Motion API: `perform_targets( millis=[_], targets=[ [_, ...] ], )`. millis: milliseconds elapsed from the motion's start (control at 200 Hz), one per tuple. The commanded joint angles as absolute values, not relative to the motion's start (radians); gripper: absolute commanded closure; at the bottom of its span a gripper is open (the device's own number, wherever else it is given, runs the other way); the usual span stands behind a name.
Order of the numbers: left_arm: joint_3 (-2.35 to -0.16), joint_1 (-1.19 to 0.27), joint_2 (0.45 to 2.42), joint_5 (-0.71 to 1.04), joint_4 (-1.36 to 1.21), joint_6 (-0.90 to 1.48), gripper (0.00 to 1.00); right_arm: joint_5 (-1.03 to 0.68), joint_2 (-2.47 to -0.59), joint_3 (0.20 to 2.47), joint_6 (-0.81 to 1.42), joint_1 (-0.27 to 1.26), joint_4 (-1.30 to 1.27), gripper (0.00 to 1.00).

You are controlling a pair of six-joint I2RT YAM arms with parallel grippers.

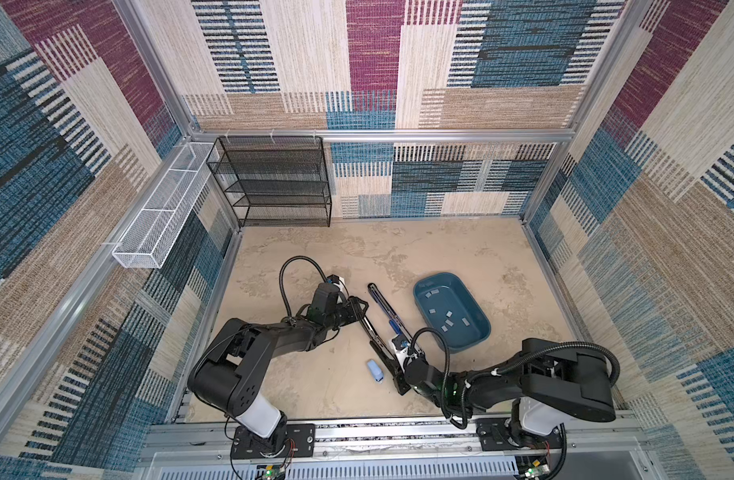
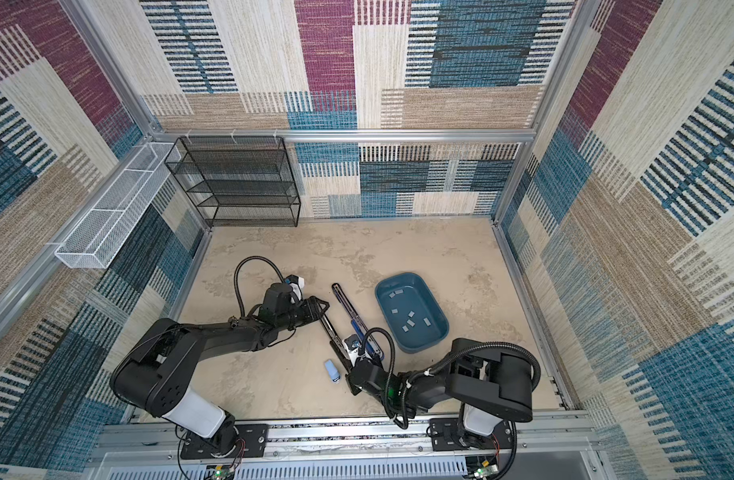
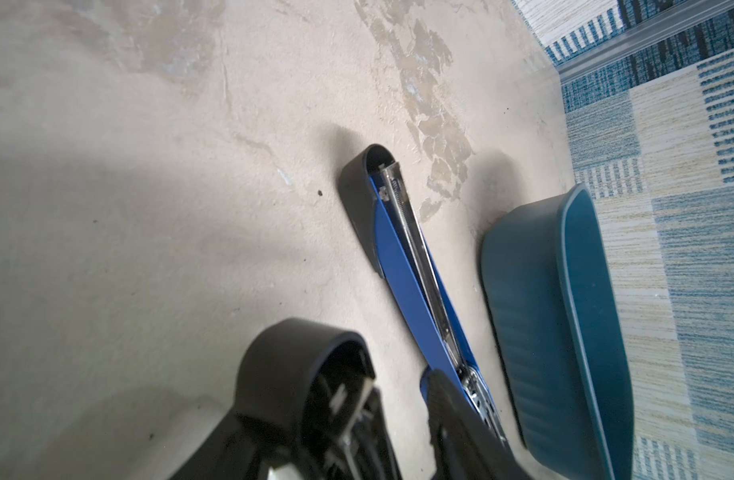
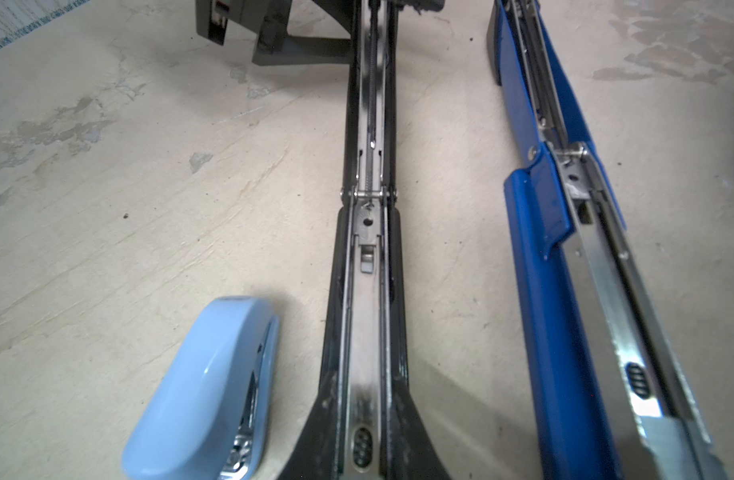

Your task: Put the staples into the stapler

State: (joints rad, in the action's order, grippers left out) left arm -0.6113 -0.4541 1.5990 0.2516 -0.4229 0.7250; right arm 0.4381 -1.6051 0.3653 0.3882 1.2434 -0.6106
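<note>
loading not started: staplers open, staples in the tray.
nearest you, your right gripper (image 1: 400, 384) was clenched at the near end of the black stapler (image 4: 367, 316); can't tell if it gripped anything. one light-blue stapler (image 4: 207, 386) lay closed beside it. the black one and one blue stapler (image 4: 539, 291) lay opened flat, rails apparently bare: three staplers. your left gripper (image 1: 359, 309) straddled the black one's far end, grip can't tell. beyond, roughly seven staples (image 1: 449, 323) lay in one teal tray (image 1: 471, 343); i judged picking and seating a strip left to do.
</note>
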Motion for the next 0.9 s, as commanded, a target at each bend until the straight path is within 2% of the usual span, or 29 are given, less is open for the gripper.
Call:
perform_targets(
  millis=[0,190,301,416,596,666,897],
  targets=[
    [-0.616,-0.456,1.579,0.266,-0.482,0.666,0.4,0.43,-1.613,0.351,0.364,1.244,-0.667,0.99],
    [-0.603,-0.463,1.548,0.297,-0.528,0.627,0.4,0.43,-1.602,0.319,0.352,1.244,-0.721,0.97],
    [-0.579,-0.473,1.528,0.31,-0.58,0.607,0.46,0.431,-1.6,0.295,0.344,1.244,-0.762,0.96],
    [-0.563,-0.489,1.505,0.299,-0.595,0.575,0.46,0.435,-1.601,0.277,0.338,1.244,-0.802,0.96],
    [-0.546,-0.545,1.478,0.242,-0.601,0.492,0.45,0.433,-1.597,0.239,0.319,1.244,-0.888,0.88],
    [-0.542,-0.568,1.475,0.218,-0.602,0.464,0.45,0.432,-1.594,0.229,0.311,1.245,-0.913,0.81],
    [-0.507,-0.608,1.46,0.137,-0.647,0.411,0.46,0.437,-1.552,0.169,0.307,1.246,-0.988,0.67]
  ],
)
